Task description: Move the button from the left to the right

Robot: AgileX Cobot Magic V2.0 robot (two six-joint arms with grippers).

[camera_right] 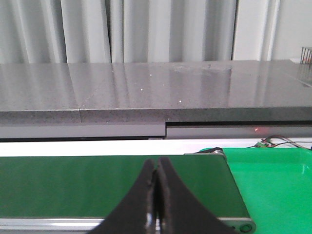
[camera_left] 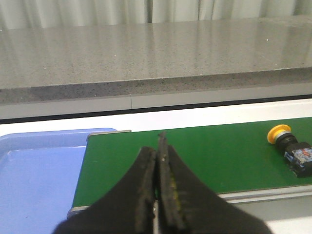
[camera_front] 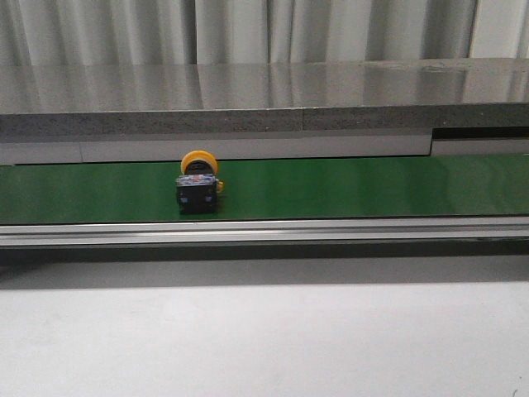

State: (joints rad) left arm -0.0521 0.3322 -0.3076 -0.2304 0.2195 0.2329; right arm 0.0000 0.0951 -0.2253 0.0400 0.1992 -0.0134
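Observation:
The button (camera_front: 198, 187), a yellow-orange mushroom cap on a black boxy body with red and blue marks, lies on its side on the green belt (camera_front: 347, 186), left of the middle. The left wrist view shows the button (camera_left: 292, 148) well off to one side of my left gripper (camera_left: 157, 148), which is shut and empty over the belt's end. My right gripper (camera_right: 157, 165) is also shut with nothing in it, above the belt's other end. The front view shows neither gripper.
A blue tray (camera_left: 39, 170) sits past the belt's left end, and a bright green bin (camera_right: 273, 185) lies past its right end. A grey stone ledge (camera_front: 264, 103) runs behind the belt. The belt has an aluminium rail (camera_front: 264, 230) along its front.

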